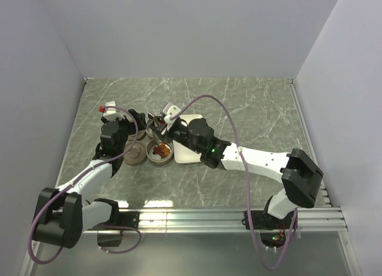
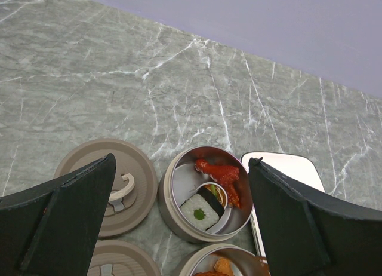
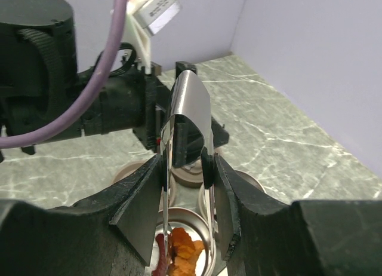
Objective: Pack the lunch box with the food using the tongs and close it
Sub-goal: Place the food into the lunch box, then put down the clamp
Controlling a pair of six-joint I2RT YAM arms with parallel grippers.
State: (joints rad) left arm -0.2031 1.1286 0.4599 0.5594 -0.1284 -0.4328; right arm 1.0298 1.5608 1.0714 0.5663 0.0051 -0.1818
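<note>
Right gripper (image 3: 185, 168): narrowed onto the tongs (image 3: 190, 106), pinching both arms, joined end up.
Tongs' arms: reach down into the near tin (image 3: 202, 240), by the orange pieces (image 3: 182, 252).
Left gripper (image 2: 182, 161): spread wide, holding nothing, above the tins.
Far tin (image 2: 206, 195): open, holding a red piece (image 2: 222, 173) and a rice roll (image 2: 200, 211); just beside the white tray (image 2: 286, 168).
Lids (image 2: 110, 186): two, off, flat on the marble table (image 2: 179, 79), left of the tins.

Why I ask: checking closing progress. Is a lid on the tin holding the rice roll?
No, the tin is open, its rice roll in plain sight; two lids lie beside it.
</note>
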